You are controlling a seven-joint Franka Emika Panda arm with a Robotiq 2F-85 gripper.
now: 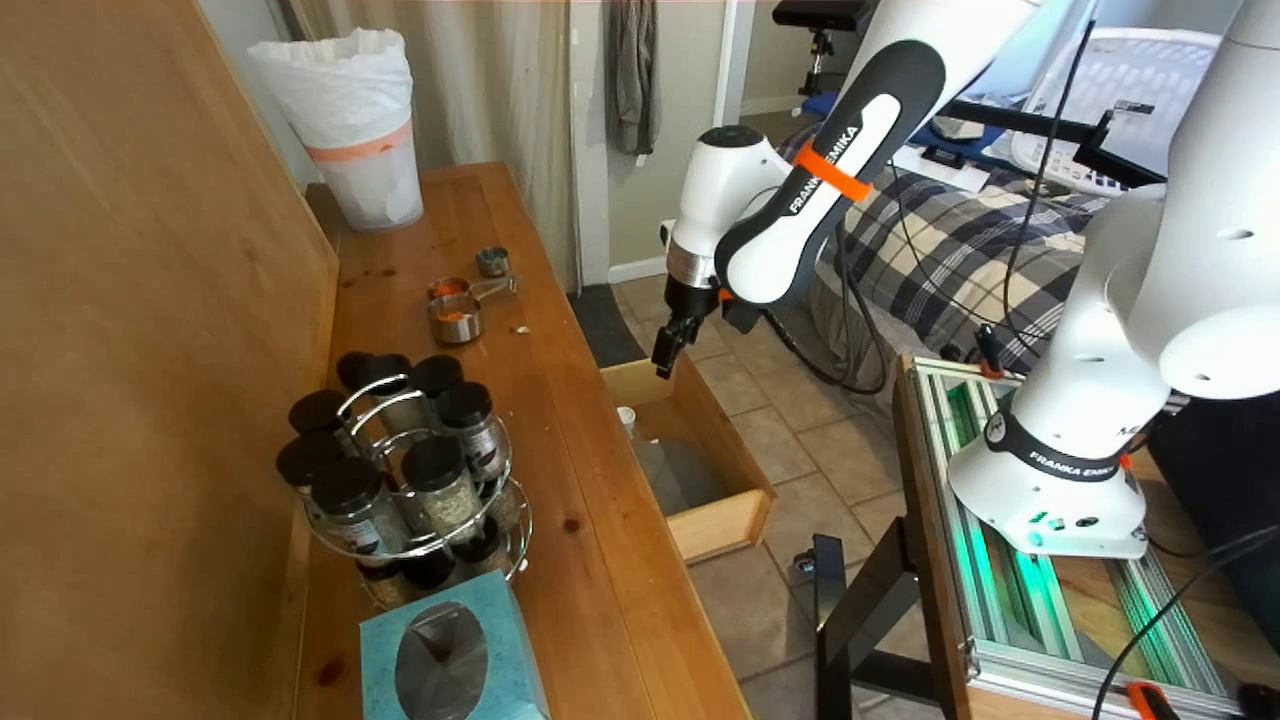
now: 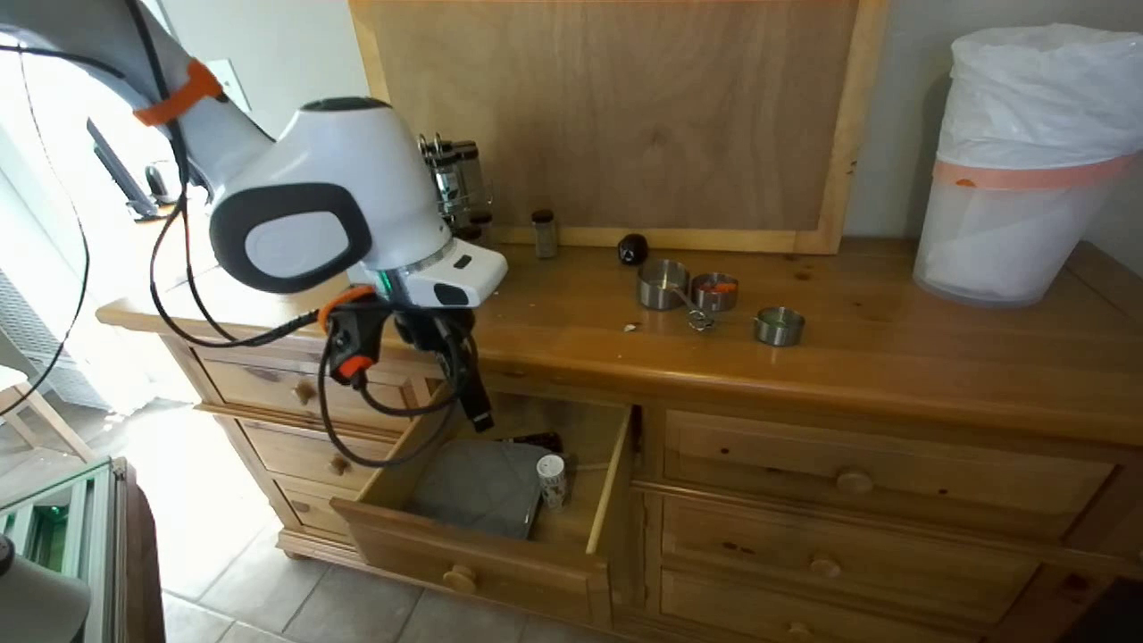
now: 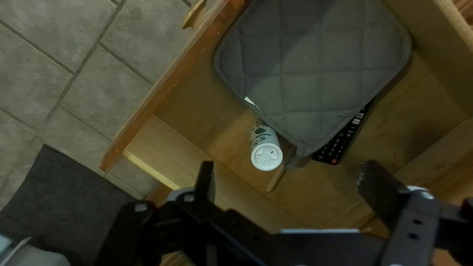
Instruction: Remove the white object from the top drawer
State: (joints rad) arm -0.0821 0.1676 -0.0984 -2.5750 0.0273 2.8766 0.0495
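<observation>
The white object is a small white shaker bottle with a printed side and a white lid. It stands in the open top drawer in both exterior views [image 1: 627, 416] [image 2: 553, 482] and in the wrist view [image 3: 265, 149]. The light-brown wooden top drawer [image 2: 402, 541] is pulled out of the cabinet; its side wall also shows in the wrist view [image 3: 218, 188]. My gripper [image 3: 288, 166] is open and empty above the drawer, apart from the bottle. In the exterior views the gripper [image 1: 664, 365] [image 2: 483, 420] points down over the drawer.
A grey pot holder [image 3: 314, 70] lies beside the bottle, partly over a black remote [image 3: 342, 142] and a wooden stick [image 3: 276, 179]. The countertop edge [image 2: 714, 379] overhangs the drawer. Measuring cups [image 2: 662, 284], a spice rack [image 1: 410, 480], a tissue box [image 1: 450, 650] and a white bin [image 1: 375, 170] stand on top.
</observation>
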